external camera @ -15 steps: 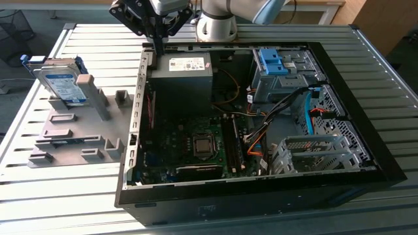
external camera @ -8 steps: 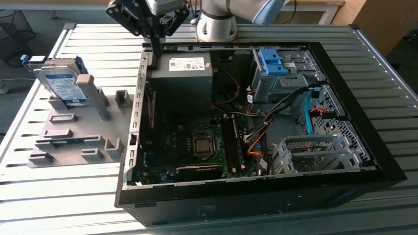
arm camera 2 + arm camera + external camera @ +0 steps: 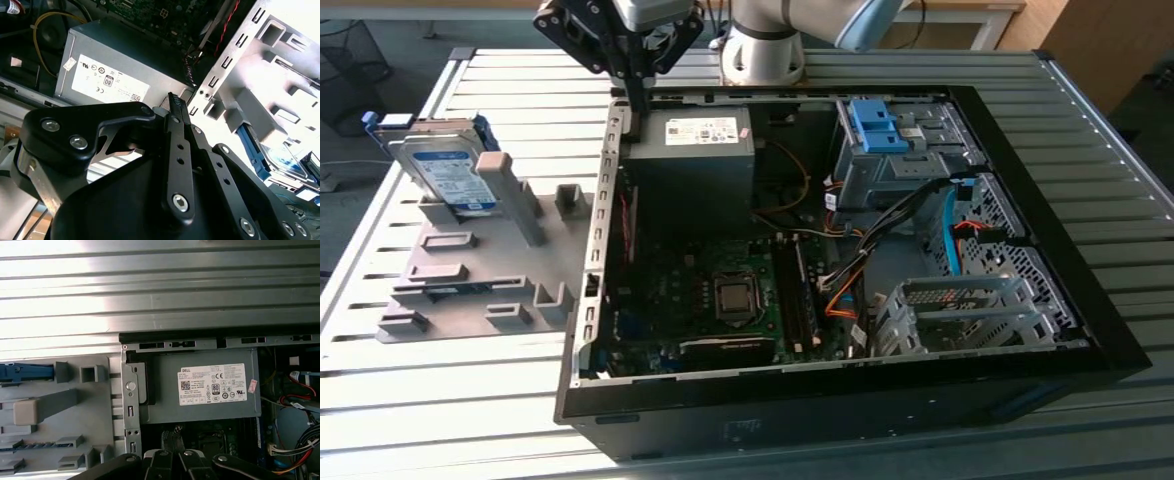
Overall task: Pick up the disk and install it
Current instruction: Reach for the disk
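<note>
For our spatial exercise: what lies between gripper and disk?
In the exterior view, gripper and disk are parted by the case's metal wall, then bare table slats.

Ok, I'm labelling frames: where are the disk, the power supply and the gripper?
the disk [image 3: 451, 178]: exterior view, on its white-and-blue label.
the power supply [image 3: 691, 175]: exterior view, on its grey face below the label.
the gripper [image 3: 638, 120]: exterior view, at its fingertips.

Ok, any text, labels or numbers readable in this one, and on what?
white label on the grey power supply box: fine print and certification marks, too small to quote reliably.
white-and-blue label on the disk: blurred, unreadable.
No other legible text.
</note>
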